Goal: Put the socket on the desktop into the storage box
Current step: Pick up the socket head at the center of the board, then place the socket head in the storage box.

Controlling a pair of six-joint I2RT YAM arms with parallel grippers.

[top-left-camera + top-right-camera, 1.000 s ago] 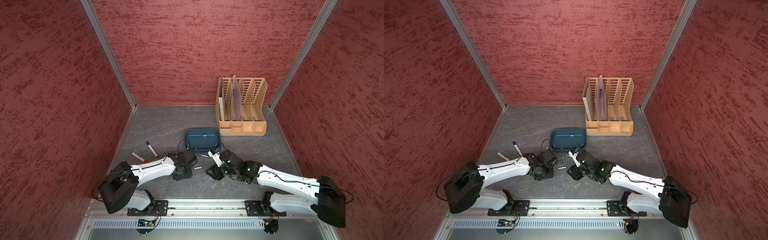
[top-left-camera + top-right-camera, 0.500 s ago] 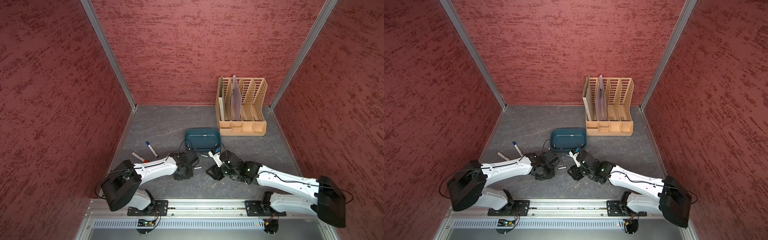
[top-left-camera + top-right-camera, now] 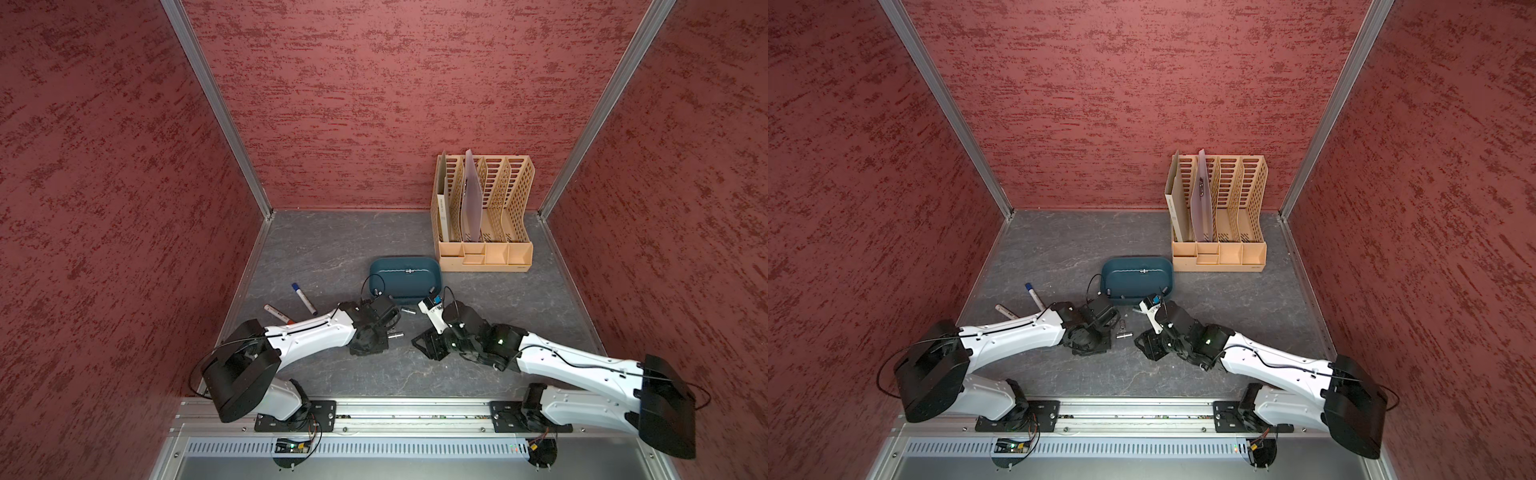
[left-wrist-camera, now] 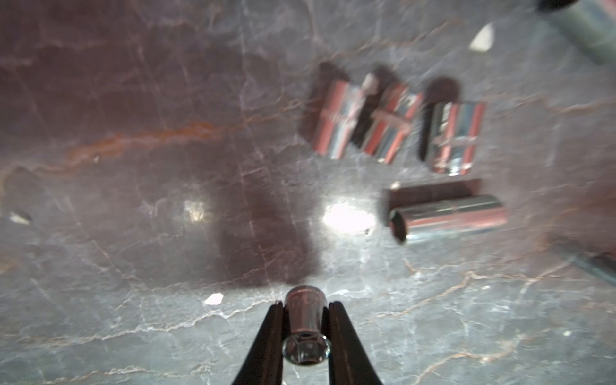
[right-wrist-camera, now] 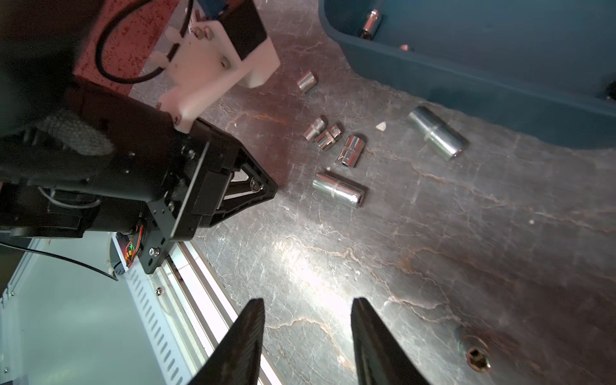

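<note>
**Socket pinched in the left claw: watch the carry to the box**

Farthest left, two markers [image 3: 297,305] lie on the desk [image 3: 332,249], clear of your route.

Next, your left claw [image 4: 305,305] is closed narrowly on one short chrome socket [image 4: 305,328]. Its hex mouth faces the wrist camera and the black fingers [image 4: 273,333] press on its round sides. You cannot tell from these views whether it is off the desk yet. The wall is smooth and curved, so a quick swing or tilt could let the socket twist or slide out. If it drops, it will probably roll.

Just beyond it, the loose sockets [image 5: 328,136] lie in a cluster with a long socket [image 5: 338,188] beside them, between the claw and the storage box [image 3: 405,274]. Cross too low and you are likely to scatter them.

The box sits near, with at least one socket already inside [image 5: 370,20]. Clip its near wall [image 5: 466,76] and you may shove the tub. Release from high up and the socket could bounce out.

To the right, your right claw [image 5: 307,301] hovers half open and empty, close to the box's near corner. The two arms are near each other there, so a wide arc from the left risks contact.

The file rack [image 3: 484,208] stands behind, well out of the way.
</note>
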